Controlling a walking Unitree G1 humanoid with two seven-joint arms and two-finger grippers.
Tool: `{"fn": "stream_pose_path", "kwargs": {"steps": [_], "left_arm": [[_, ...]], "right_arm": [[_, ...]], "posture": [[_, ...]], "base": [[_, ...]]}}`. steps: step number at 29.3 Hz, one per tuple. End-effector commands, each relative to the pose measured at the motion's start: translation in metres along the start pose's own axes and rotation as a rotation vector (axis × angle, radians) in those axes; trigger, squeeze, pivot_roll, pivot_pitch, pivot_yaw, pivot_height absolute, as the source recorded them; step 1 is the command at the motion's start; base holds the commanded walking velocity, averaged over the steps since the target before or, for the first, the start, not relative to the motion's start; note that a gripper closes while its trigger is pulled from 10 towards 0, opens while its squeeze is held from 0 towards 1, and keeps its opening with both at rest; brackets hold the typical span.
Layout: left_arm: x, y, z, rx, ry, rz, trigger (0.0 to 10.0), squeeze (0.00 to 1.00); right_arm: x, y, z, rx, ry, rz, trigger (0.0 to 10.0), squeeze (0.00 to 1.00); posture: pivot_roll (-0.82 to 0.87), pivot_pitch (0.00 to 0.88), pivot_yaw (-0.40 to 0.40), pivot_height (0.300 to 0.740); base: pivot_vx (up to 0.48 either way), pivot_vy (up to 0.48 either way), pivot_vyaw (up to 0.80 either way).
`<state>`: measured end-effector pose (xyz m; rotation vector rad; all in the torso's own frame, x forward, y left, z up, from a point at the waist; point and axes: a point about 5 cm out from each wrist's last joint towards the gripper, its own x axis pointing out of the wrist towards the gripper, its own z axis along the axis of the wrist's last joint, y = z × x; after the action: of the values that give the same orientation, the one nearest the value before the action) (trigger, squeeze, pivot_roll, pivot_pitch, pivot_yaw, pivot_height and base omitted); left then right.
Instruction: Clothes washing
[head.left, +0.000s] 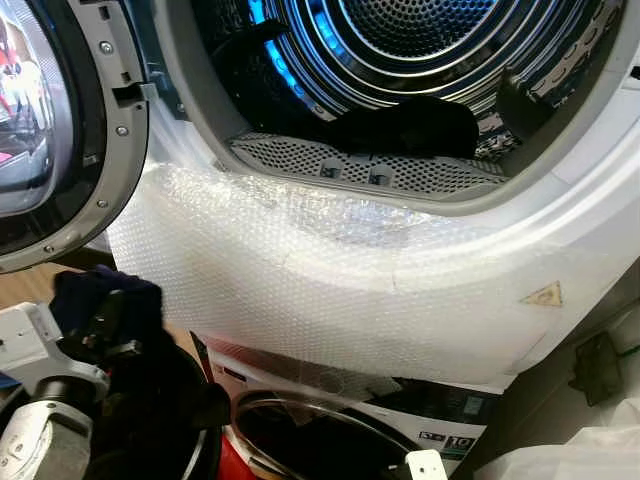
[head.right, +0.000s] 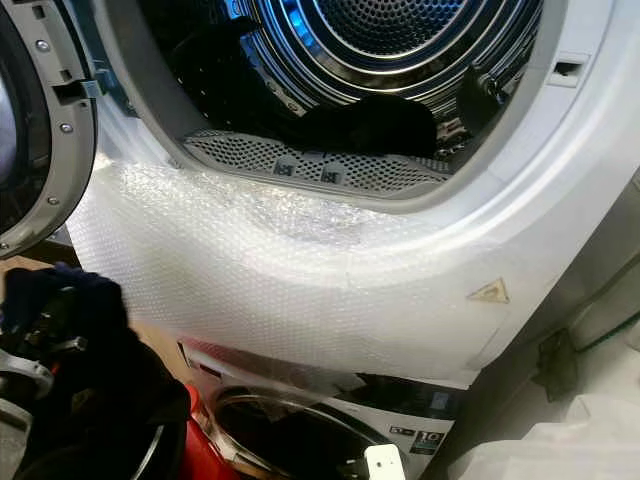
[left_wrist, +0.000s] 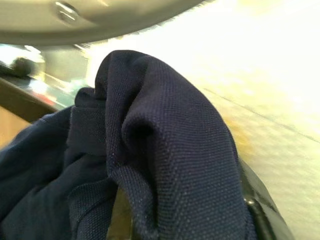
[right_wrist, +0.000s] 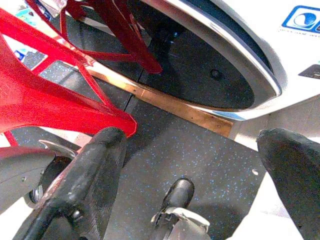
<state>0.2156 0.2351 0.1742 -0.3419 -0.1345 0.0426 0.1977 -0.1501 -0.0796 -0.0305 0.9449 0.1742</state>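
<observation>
At lower left, the left gripper clutches a navy garment below the bubble-wrapped dryer rim; the right gripper hangs spread wide, empty.

I am in a laundry area, facing two stacked front-loading machines. The upper machine has its round door swung open to my left, showing a shiny perforated steel drum lit blue inside, with dark clothes lying in it. Its white front is wrapped in bubble wrap (protective packing, still on). Below sits a second white machine with a round glass door. The floor is dark speckled rubber, with a red plastic stool standing on it.
</observation>
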Motion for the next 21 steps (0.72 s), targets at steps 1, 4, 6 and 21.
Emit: {"fn": "stream_pose_path", "kwargs": {"steps": [1,4,6,21], "left_arm": [[-0.002,-0.036,0.010,-0.007,0.008,-0.303,0.0,0.00],[-0.004,-0.052,0.012,-0.003,0.043,-0.459,0.0,0.00],[-0.006,-0.061,0.013,0.015,0.074,-0.553,0.0,0.00],[0.001,-0.128,0.025,0.336,0.244,-1.284,0.0,0.00]], "right_arm": [[0.001,0.004,0.002,-0.005,0.002,0.011,10.0,0.00],[0.001,0.003,0.003,-0.011,0.000,0.012,10.0,0.00],[0.001,0.002,0.004,-0.009,-0.003,0.010,10.0,0.00],[0.002,0.006,0.005,0.032,-0.020,0.003,10.0,0.00]], "posture": [[0.32,0.000,-0.006,0.740],[0.31,0.000,-0.007,0.740],[0.31,0.000,-0.006,0.740],[0.28,0.000,0.022,0.740]], "base": [[0.000,0.000,0.00],[0.000,0.000,0.00],[0.000,0.000,0.00],[0.000,0.000,0.00]]}}
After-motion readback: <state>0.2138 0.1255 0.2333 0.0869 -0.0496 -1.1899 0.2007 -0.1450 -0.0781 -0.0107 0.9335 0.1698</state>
